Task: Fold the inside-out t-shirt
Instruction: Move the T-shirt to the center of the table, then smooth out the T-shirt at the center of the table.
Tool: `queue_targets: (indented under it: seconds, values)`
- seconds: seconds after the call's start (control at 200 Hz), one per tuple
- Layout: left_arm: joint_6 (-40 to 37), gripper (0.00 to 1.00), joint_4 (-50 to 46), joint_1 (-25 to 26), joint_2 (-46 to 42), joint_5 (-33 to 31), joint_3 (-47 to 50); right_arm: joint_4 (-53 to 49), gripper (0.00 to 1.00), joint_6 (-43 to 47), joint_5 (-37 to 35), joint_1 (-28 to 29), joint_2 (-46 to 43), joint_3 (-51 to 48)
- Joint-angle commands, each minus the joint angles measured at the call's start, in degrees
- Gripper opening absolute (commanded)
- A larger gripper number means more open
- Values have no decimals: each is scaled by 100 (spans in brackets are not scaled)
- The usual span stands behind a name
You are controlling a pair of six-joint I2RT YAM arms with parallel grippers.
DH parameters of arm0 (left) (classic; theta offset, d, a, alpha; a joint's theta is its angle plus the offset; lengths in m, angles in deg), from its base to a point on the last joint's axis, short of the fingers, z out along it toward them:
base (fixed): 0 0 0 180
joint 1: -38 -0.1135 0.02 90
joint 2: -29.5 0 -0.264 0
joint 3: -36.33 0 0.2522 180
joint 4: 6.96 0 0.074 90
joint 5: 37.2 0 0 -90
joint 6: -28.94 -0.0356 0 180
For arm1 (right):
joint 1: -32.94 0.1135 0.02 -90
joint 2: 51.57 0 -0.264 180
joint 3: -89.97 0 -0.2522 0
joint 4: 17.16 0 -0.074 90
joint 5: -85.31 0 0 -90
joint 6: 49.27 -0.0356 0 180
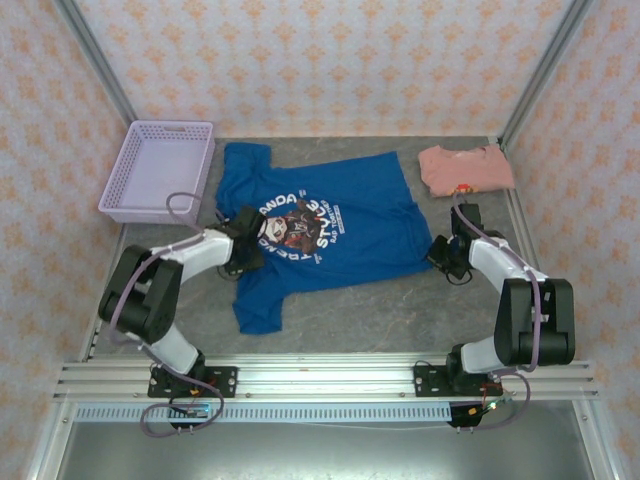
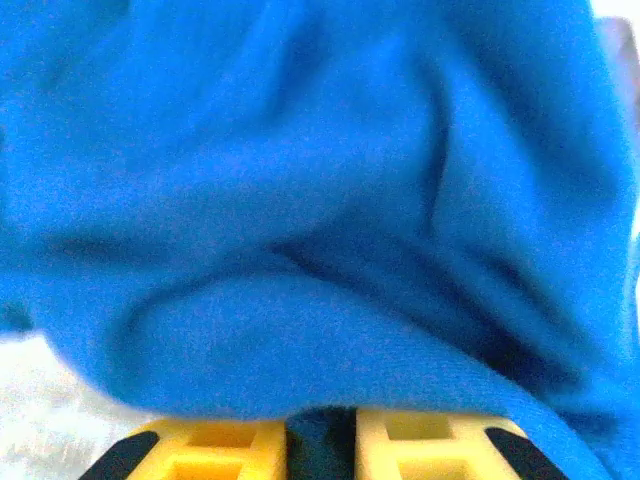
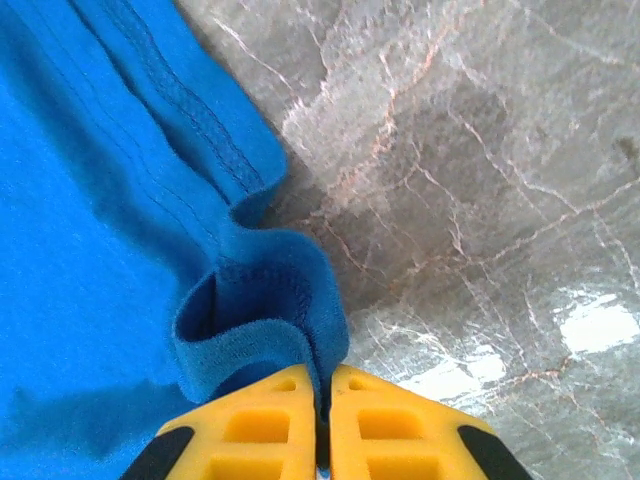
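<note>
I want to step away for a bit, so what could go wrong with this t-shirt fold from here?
The right gripper pinches just a small curl of hem on the t-shirt, so it may slip on lifting. The left gripper sits in bunched cloth and may have caught both layers. The pink shirt lies near the right gripper and could get dragged.

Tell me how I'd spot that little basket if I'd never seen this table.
Start at the grey table with a big blue t-shirt spread across it. In its far left corner, beside a sleeve, sits the basket. It is a stiff, pale lilac tray with latticed walls, unlike the folded pink shirt at far right.
</note>
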Motion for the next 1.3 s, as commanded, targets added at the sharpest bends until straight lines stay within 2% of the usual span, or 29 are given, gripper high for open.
queue_targets:
  seconds: [0.0, 0.11, 0.225, 0.335, 0.46, 0.535, 0.625, 0.836, 1.181, 1.291]
  values:
    - [-380, 20, 37, -228, 511, -178, -503, 60, 8, -39, -185, -37, 128, 193]
    - [-584, 24, -263, -300, 456, -262, -858, 18, 8, -11, -213, -42, 77, 187]
    - [-598, 46, -438, -199, -344, 85, -526, -17, 8, 5, -59, -33, -13, 77]
    - [-453, 59, -810, 323, -1407, -14, 35, -48, 8, 55, -63, -32, -68, -17]
    - [-107, 61, -1218, 1150, -2053, -100, 557, -138, 8, 172, -88, -33, -13, 15]
    - [73, 56, -1413, 1514, -2128, -104, 720, -176, 8, 213, -79, -28, 24, 44]
    - [94, 50, -1490, 1716, -2034, 95, 856, -160, 8, 213, -18, -33, 33, 41]
    - [-200, 42, -1333, 1748, -1377, 276, 782, -132, 8, 233, 31, -33, 65, 22]
    - [-373, 16, -1018, 1755, -955, 474, 759, -114, 7, 250, 48, -33, 75, 0]
    - [-408, 4, -1086, 1757, -1094, 515, 718, -115, 7, 249, 44, -33, 57, -4]
